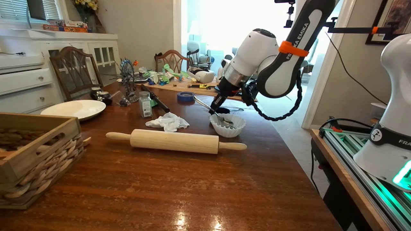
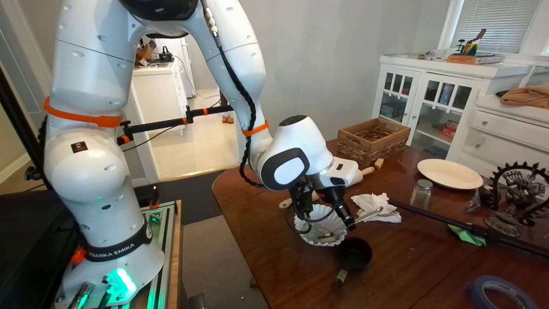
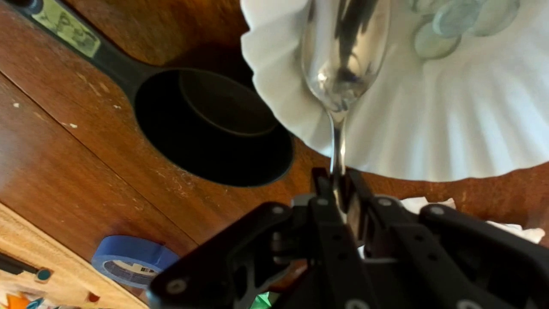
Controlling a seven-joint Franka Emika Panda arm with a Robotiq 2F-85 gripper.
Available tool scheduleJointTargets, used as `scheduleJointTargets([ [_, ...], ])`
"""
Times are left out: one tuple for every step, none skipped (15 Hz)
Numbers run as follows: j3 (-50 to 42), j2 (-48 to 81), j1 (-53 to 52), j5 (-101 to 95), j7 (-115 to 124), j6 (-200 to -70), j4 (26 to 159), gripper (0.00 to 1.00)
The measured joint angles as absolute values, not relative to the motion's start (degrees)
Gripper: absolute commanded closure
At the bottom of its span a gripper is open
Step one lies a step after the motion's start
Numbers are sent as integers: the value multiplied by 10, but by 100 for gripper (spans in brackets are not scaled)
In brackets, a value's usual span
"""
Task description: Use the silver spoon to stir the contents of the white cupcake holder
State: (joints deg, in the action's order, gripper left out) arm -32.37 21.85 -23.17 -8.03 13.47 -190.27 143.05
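The white cupcake holder (image 3: 476,124) stands mouth up on the bench (image 1: 154,179), round, with fluted walls and a wavy rim. Several pale, see-through glassy discs (image 3: 456,18) lie inside it, some overlapping. The silver spoon (image 3: 345,56), polished to a shine, is pinched partway along its handle by the claw (image 3: 336,175). It slants, bowl low within the rim, handle end rising outside in both exterior views. Whether the bowl touches the wall cannot be told.
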Motion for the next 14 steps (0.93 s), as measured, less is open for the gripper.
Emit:
scheduleJointTargets([
  [-328,223,-240,-80,135,-1903,1427,97],
  [-332,227,-247,-80,135,-1903,1423,97],
  [-335,231,-255,-79,135,-1903,1419,97],
  [-339,234,-262,-78,135,-1903,1414,97],
  [-343,238,-270,-77,135,-1903,1409,97],
  [-348,242,-278,-76,135,-1903,1405,97],
  [-352,246,-284,-75,135,-1903,1399,97],
  [-353,251,-288,-75,135,-1903,1394,97],
  [-354,255,-291,-75,135,-1903,1389,97],
  [-354,259,-294,-75,135,-1903,1385,97],
  [-353,263,-298,-75,135,-1903,1382,97],
  [-352,265,-301,-75,135,-1903,1380,97],
  [-348,266,-303,-75,135,-1903,1379,97],
  [-341,266,-305,-76,135,-1903,1379,97],
])
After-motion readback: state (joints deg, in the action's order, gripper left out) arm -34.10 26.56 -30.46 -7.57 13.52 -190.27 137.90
